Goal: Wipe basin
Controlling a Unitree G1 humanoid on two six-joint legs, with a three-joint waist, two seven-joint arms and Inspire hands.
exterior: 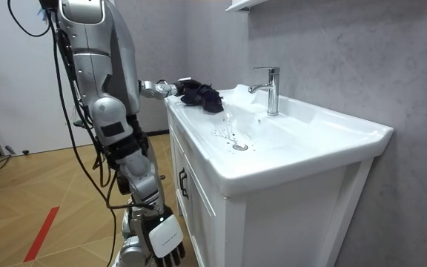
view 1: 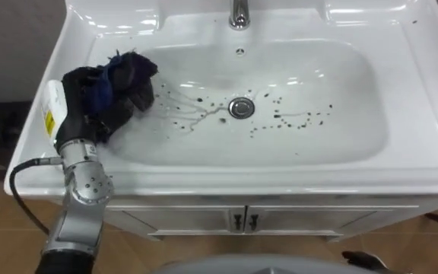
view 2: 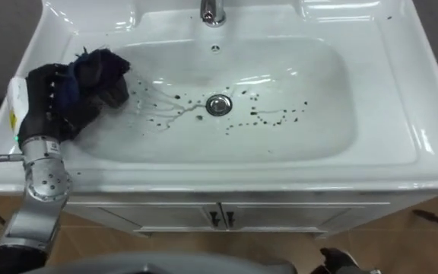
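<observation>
Gripping a bunched dark blue-and-black cloth [view 1: 128, 76], the left hand [view 1: 80, 93] is working at the left end of the white basin [view 1: 356, 141], its fingers curling into the folds. The cloth is lying against the bowl's left slope, just inside the rim, and the hand's wrist is crossing the rim from the front left corner.

Dark specks [view 1: 295, 118] are dotting the bowl's floor on the right of the round metal drain [view 1: 240, 107], and thin dark streaks [view 1: 192, 114] are running between the cloth and the drain. The cloth is sitting well apart from the specks on the right and is touching the nearest streaks on the left. A small overflow hole [view 1: 239, 52] is showing on the back wall above the drain, and a chrome tap [view 1: 239, 14] is standing upright on the back ledge, centred over the bowl.

Below the rim, two white cabinet doors [view 1: 196, 221] are meeting at a pair of small dark handles [view 1: 245, 221].

In the room view, the robot is standing upright at the front of the cabinet, facing the basin, with its left arm reaching out level to the far end. The right hand [exterior: 166, 242] is hanging low beside the cabinet, fingers relaxed and pointing down, holding nothing. A grey wall [exterior: 339, 52] is backing the basin, and a wooden floor [exterior: 21, 193] with a red stripe [exterior: 41, 233] is lying behind the robot.
</observation>
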